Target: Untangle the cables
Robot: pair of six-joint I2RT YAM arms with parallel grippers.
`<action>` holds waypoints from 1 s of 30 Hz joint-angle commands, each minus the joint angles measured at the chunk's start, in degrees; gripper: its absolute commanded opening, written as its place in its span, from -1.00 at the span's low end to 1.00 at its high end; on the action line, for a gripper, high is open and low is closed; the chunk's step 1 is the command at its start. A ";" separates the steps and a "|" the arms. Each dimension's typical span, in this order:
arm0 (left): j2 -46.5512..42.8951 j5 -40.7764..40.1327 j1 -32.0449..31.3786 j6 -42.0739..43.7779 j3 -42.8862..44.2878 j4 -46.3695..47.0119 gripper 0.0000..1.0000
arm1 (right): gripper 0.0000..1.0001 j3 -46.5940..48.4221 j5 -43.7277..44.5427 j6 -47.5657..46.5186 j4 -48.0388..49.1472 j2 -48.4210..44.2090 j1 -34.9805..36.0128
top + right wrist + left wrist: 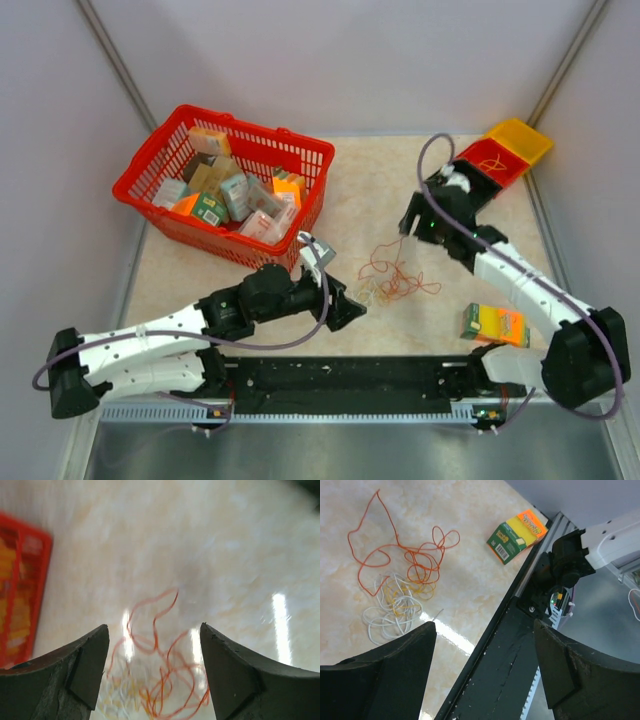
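Note:
The cables (395,275) are a small tangle of thin orange and whitish wires lying on the table between the two grippers. In the left wrist view the orange loops (405,555) spread above the whitish and yellow coils (390,612). My left gripper (350,305) is open and empty, raised high at the tangle's left edge; its jaws (485,630) stand wide apart over the black rail. My right gripper (408,225) is open and empty, hovering just behind the tangle; the blurred orange loops (162,680) show between its spread jaws (154,630).
A red basket (160,150) full of small boxes stands at the back left and shows in the right wrist view (20,590). Red and yellow bins (505,150) sit at the back right. A green-orange box (495,325) lies near the right arm. The black base rail (340,375) runs along the front.

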 commanded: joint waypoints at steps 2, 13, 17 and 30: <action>5.81 1.63 0.17 -1.14 3.58 0.43 0.64 | 0.45 -15.47 -2.73 5.50 -1.17 -12.43 7.62; 30.84 -6.35 0.17 1.67 19.46 -11.06 0.57 | 0.34 -26.40 -2.22 7.02 -2.49 -24.95 5.78; 41.66 -9.79 0.70 4.04 26.68 -15.65 0.57 | 0.17 -26.66 -6.42 7.10 2.34 -20.04 2.45; 55.13 -3.48 5.97 4.05 28.99 -18.21 -0.05 | -1.00 -23.34 -12.70 5.70 -0.61 -19.82 0.59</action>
